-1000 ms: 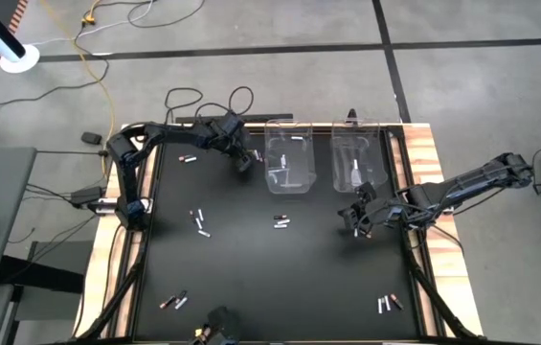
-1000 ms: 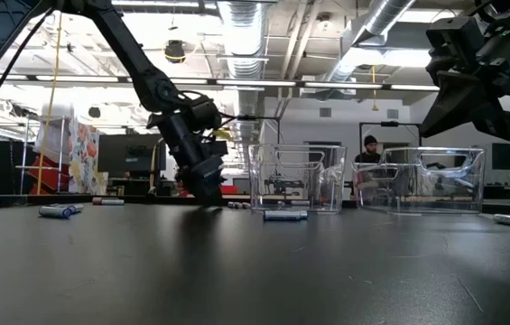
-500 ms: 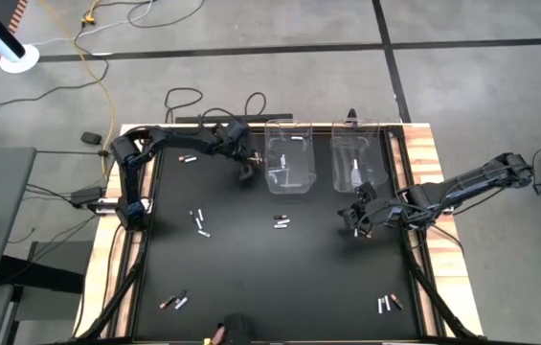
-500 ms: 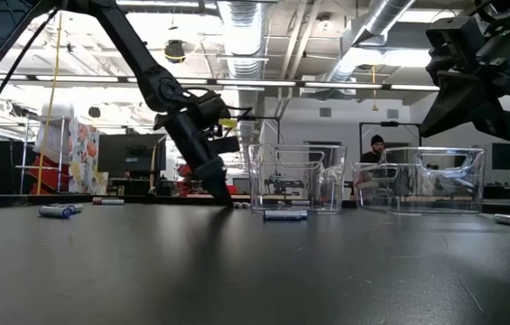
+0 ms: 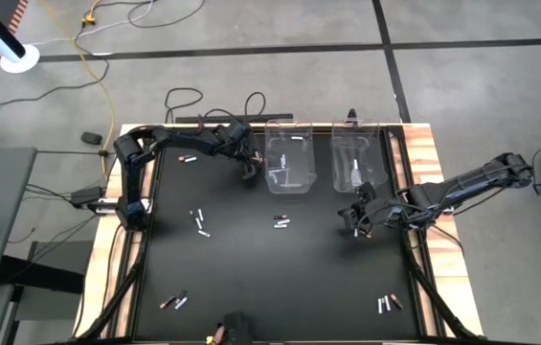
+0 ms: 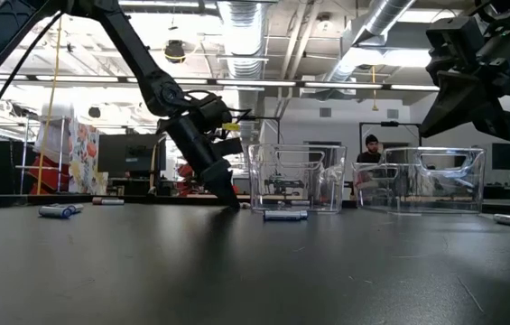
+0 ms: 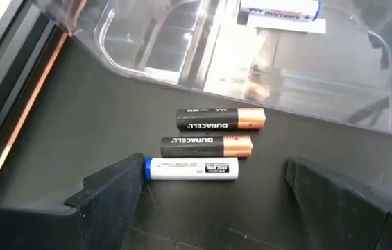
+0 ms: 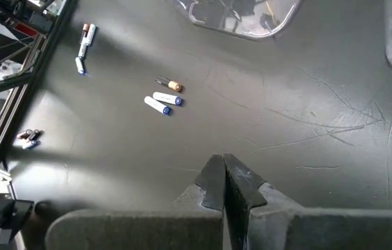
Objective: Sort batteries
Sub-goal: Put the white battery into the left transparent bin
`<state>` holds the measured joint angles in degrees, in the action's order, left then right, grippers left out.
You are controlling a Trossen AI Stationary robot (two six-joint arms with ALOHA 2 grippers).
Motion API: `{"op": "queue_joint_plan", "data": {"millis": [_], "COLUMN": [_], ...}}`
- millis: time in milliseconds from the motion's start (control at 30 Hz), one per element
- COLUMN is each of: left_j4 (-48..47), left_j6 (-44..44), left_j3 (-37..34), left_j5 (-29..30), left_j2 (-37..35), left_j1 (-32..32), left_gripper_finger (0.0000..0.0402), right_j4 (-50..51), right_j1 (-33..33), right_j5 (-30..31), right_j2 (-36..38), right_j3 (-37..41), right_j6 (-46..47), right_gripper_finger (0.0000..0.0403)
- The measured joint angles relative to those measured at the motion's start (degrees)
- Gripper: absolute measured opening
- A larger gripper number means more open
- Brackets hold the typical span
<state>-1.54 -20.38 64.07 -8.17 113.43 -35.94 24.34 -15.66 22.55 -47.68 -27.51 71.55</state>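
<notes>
Few batteries sit in the left bin (image 5: 287, 163); beside it my left end effector (image 7: 209, 182), spread, straddles a white battery (image 7: 191, 169). My right end effector (image 8: 223, 182) waits pinched together.

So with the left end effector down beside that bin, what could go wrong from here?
The left end effector is open around a white battery that lies touching a black-and-copper battery, with another black-and-copper one just beyond. Closing may pinch or roll the neighbour, mixing types. The clear bin wall is close behind them, so lifting towards it could bump it. The right end effector is shut and waits apart.
</notes>
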Motion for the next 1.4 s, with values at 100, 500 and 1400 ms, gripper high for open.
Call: {"op": "queue_joint_plan", "data": {"millis": [100, 500, 1400], "left_j4": [-0.8, -2.1, -2.0], "left_j6": [0.2, 0.2, 0.1], "left_j3": [0.0, 0.0, -0.1], "left_j5": [0.2, 0.5, 1.0], "left_j2": [0.0, 0.1, 0.1], "left_j1": [-0.5, -1.3, -1.4], "left_gripper_finger": [0.0354, 0.0348, 0.0241], "right_j4": [0.0, 0.0, 0.0], "right_j1": [0.0, 0.0, 0.0], "right_j5": [0.0, 0.0, 0.0], "right_j2": [0.0, 0.0, 0.0], "right_j3": [0.0, 0.0, 0.0], "right_j6": [0.0, 0.0, 0.0], "right_gripper_finger": [0.0017, 0.0017, 0.0017]}}
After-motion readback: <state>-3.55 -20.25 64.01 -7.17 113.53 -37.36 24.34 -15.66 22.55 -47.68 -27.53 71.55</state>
